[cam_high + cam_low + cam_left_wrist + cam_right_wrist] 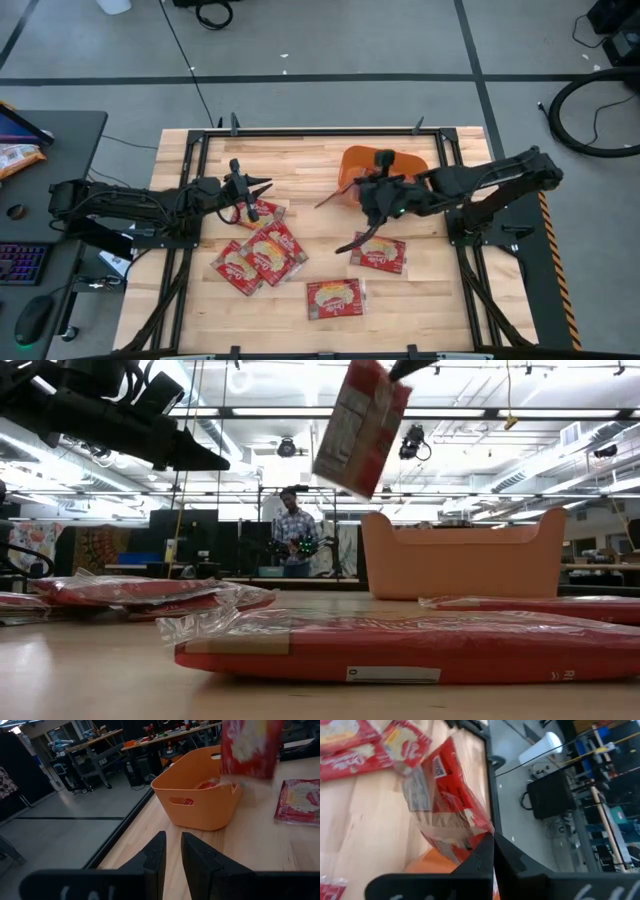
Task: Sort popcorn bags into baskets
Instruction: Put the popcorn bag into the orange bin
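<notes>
From the high view you see the right hand [380,186] beside the orange tub [352,160], but the bag it carries is hard to make out there. The low view shows that bag [358,425] hanging tilted, clear of the surface [90,680], w/ its top cut off. The right wrist view shows fingers pinched on the bag's edge. The left hand [171,857] hovers empty, slightly apart, near bags [262,252] lying flat. Tub contents are mostly hidden; only the left wrist view shows something red inside.
</notes>
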You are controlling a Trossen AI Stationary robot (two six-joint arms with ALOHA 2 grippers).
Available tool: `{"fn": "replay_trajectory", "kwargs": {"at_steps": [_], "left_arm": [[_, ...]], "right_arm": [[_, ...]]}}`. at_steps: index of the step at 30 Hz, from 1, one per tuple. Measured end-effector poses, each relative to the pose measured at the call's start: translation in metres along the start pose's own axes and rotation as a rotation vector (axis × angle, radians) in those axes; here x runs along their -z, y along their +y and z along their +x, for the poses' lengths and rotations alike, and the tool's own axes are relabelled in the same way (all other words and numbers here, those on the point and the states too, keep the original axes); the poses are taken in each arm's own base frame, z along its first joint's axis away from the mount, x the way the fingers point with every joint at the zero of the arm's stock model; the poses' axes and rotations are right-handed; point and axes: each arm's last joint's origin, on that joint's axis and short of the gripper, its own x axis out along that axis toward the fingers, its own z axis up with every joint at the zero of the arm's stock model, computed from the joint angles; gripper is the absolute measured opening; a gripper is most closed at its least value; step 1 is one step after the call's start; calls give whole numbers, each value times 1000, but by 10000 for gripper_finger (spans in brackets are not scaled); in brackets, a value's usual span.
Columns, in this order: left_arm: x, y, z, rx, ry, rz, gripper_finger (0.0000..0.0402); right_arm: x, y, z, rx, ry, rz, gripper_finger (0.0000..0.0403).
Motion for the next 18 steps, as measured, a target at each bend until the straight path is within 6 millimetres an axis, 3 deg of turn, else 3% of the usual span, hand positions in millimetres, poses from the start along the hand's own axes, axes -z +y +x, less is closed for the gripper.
{"fn": "replay_trajectory", "kwargs": {"at_steps": [10, 18], "left_arm": [[0, 0, 0, 0, 0, 0, 64], [0, 0, 0, 0, 0, -3, 64]], "right_arm": [[14, -31, -19, 76, -6, 46, 5], [37, -46, 2, 131, 120, 52, 5]]}}
